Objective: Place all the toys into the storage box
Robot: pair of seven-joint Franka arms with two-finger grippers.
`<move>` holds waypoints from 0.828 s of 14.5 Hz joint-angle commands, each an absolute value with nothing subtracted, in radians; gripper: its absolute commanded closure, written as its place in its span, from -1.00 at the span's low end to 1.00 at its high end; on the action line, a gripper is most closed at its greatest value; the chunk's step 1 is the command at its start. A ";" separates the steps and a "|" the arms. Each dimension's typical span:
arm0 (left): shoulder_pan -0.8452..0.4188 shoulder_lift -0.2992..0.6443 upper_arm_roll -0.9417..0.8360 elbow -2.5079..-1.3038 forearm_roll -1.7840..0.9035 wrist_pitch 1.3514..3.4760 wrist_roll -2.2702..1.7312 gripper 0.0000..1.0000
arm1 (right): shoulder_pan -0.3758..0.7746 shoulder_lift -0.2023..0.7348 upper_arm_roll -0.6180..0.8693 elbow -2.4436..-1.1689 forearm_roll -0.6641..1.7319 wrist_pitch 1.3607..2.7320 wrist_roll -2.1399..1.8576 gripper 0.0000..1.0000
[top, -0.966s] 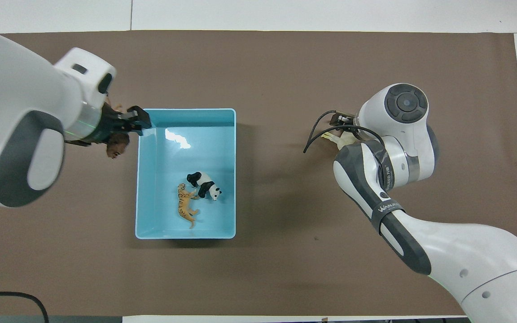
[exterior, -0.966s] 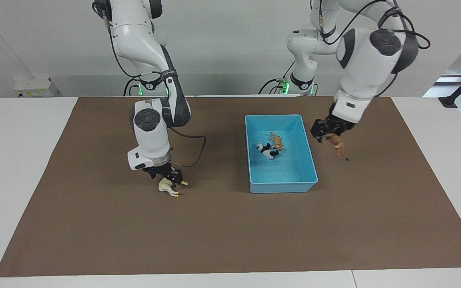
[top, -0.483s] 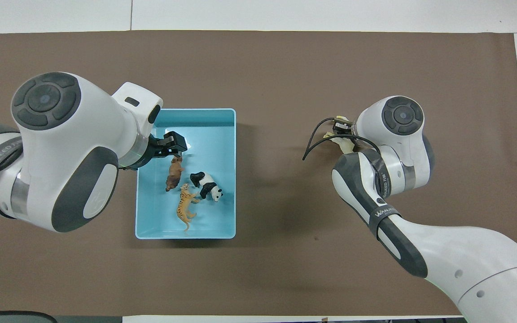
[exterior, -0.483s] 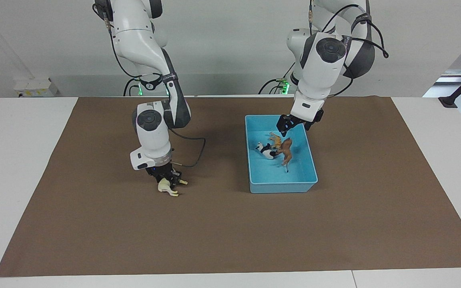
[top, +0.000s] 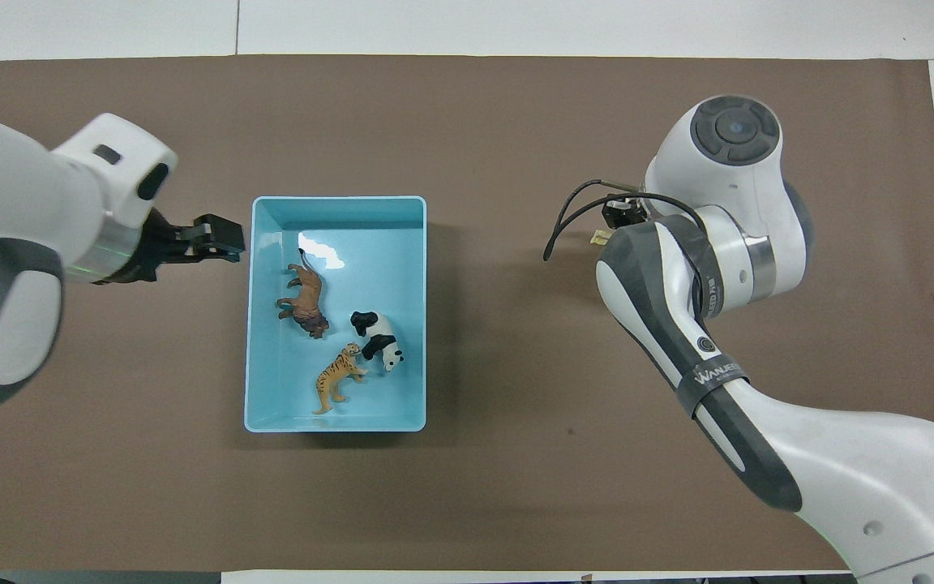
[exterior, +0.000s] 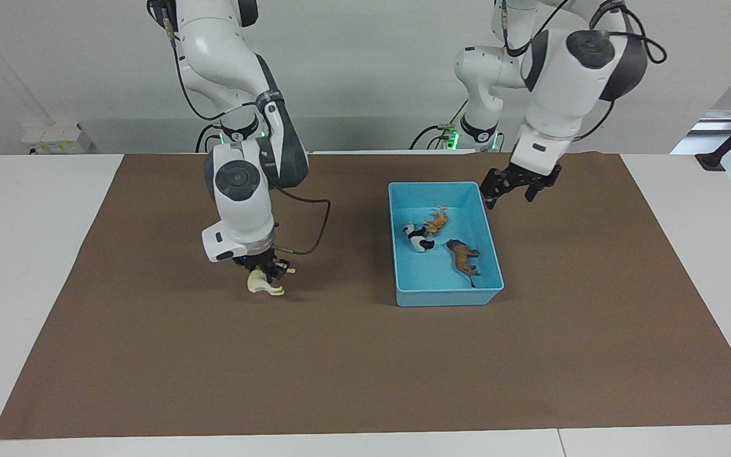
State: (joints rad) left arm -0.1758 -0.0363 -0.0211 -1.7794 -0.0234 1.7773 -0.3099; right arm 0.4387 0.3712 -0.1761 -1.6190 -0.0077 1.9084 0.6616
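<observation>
Horse (exterior: 263, 283), frame's lower left, sits pinched in our right gripper (exterior: 265, 271), well apart from the box (exterior: 491, 251); our left gripper (exterior: 516, 187) hangs spread and empty beside the box's upper corner, lion (exterior: 463, 254) inside.

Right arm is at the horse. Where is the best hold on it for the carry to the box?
The trunk, from above. The horse is bulkiest through its body, while its thin legs stick out below and would likely slip in a pinch. The right gripper clamps it from the top this way, so that hold looks sound. The left gripper waits open beside the box.
</observation>
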 commanded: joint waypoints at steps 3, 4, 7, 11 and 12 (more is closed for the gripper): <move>-0.012 -0.083 -0.026 -1.655 -0.020 1.623 -0.101 -1.00 | 0.599 0.526 -0.153 -1.161 0.027 1.666 0.956 1.00; -0.009 -0.097 -0.025 -1.655 -0.020 1.594 -0.098 -1.00 | 0.621 0.550 -0.152 -1.107 0.061 1.675 1.024 1.00; -0.011 -0.117 -0.034 -1.657 -0.020 1.562 -0.098 -1.00 | 0.733 0.659 -0.152 -0.965 0.089 1.712 1.162 1.00; -0.017 -0.132 -0.035 -1.666 -0.020 1.546 -0.100 -1.00 | 0.857 0.710 -0.153 -0.980 0.077 1.808 1.250 1.00; -0.014 -0.127 -0.037 -1.657 -0.021 1.537 -0.098 -1.00 | 0.885 0.710 -0.153 -1.011 0.074 1.842 1.258 1.00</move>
State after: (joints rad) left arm -0.0107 -0.1148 -0.0391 -1.6578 -0.0235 1.5683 -0.1028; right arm 0.8583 0.6751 -0.1478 -1.0270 0.0692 1.8047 1.2317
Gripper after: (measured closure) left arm 0.000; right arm 0.590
